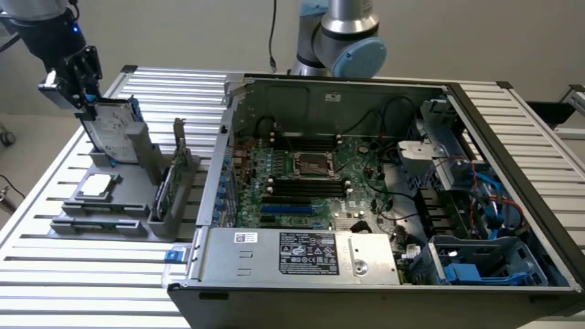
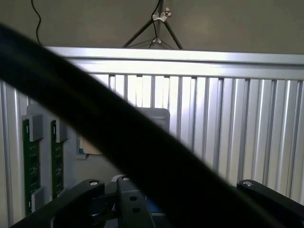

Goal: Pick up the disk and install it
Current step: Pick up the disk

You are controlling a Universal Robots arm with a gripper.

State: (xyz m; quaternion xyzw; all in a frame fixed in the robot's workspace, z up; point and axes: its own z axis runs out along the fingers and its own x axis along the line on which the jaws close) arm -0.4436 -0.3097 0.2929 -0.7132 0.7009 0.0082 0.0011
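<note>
At the upper left of the exterior view, the gripper (image 1: 81, 96) hangs right over the top edge of the disk (image 1: 114, 130). The disk stands on end, leaning a little, in a slot at the back of a grey holder (image 1: 137, 199) on the slatted metal table (image 1: 73, 274). Its white label faces the camera, and a strip of its blue frame shows along the upper right edge. The gripper is at the disk's top left corner, but I cannot tell whether it is apart or clamped on the disk.

In front of the disk, a small square silver chip (image 1: 98, 185) lies flat in the same holder. A narrow card (image 1: 178, 161) stands upright at the holder's right side. To the right of the holder, filling the middle of the frame, the open computer case (image 1: 366, 89) shows its green main board (image 1: 311, 178), with a blue drive carrier (image 1: 475, 271) in its lower right corner.

In the wrist view, a dark blurred cable (image 2: 118, 133) crosses in front of the table, and two green boards (image 2: 31, 161) sit in the holder.
</note>
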